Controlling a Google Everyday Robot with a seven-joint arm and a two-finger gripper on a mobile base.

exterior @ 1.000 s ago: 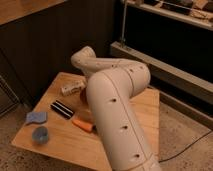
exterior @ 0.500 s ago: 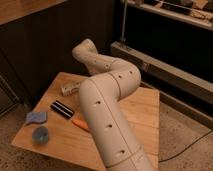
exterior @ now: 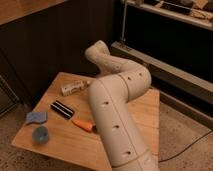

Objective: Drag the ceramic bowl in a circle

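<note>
arm (exterior: pixel 117 100) swung right, carrot (exterior: pixel 83 124) uncovered

Hand hidden behind arm (exterior: pixel 117 100); carrot (exterior: pixel 83 124), blue cup (exterior: pixel 40 134) on table (exterior: pixel 65 145).

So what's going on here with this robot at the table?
The robot's white arm is reaching out over the wooden table, and it hides both the gripper and the ceramic bowl. In plain view are a carrot, a light-blue cup, a blue sponge, a dark bar and a white bottle.

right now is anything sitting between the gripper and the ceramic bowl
Cannot tell: neither the gripper nor the ceramic bowl is in view. The robot's arm hides the middle of the table. The carrot, dark bar and white bottle show nearby.
</note>
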